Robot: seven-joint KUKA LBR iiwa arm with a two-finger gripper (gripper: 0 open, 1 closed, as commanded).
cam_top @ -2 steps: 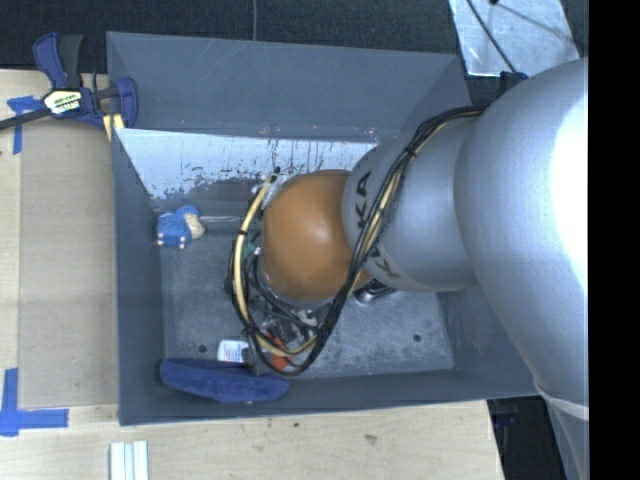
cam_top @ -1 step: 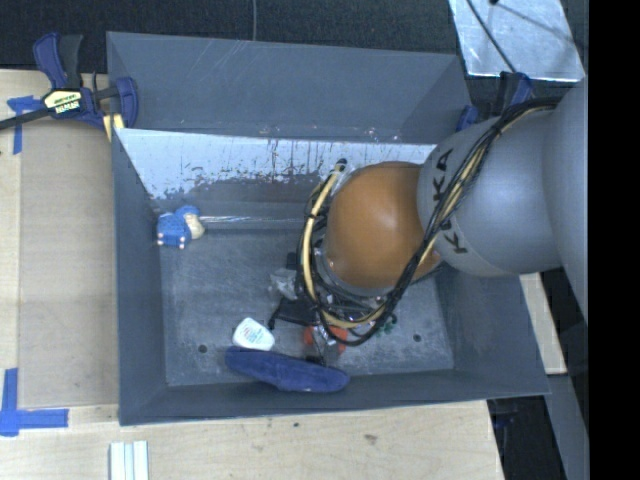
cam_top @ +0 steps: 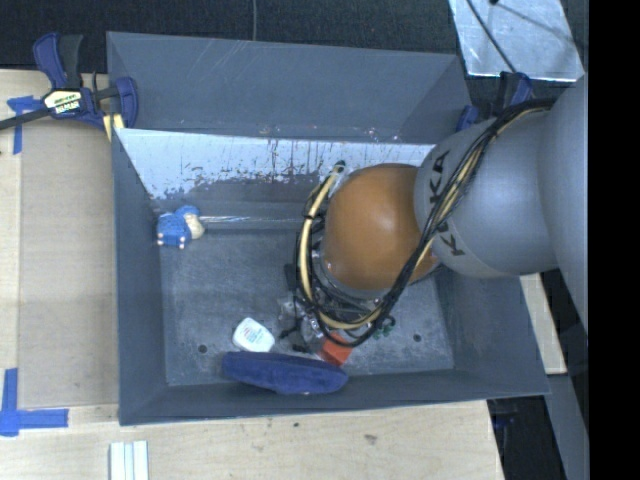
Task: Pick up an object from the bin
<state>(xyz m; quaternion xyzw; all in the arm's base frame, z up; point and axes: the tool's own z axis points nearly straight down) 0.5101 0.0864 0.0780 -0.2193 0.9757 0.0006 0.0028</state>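
Note:
My gripper (cam_top: pixel 300 330) is low near the bin's front wall, mostly hidden under the orange wrist cover and cables. Just left of it lies a small white rounded piece with a yellowish mark (cam_top: pixel 253 336). A red thing (cam_top: pixel 336 352) peeks out right beneath the gripper on its right side. Along the front wall, in front of the gripper, lies a dark blue cloth-like object (cam_top: pixel 283 373).
A small blue and cream toy figure (cam_top: pixel 178 227) lies at the back left of the bin floor, well away from the gripper. The arm and its cover hang over the right half of the bin.

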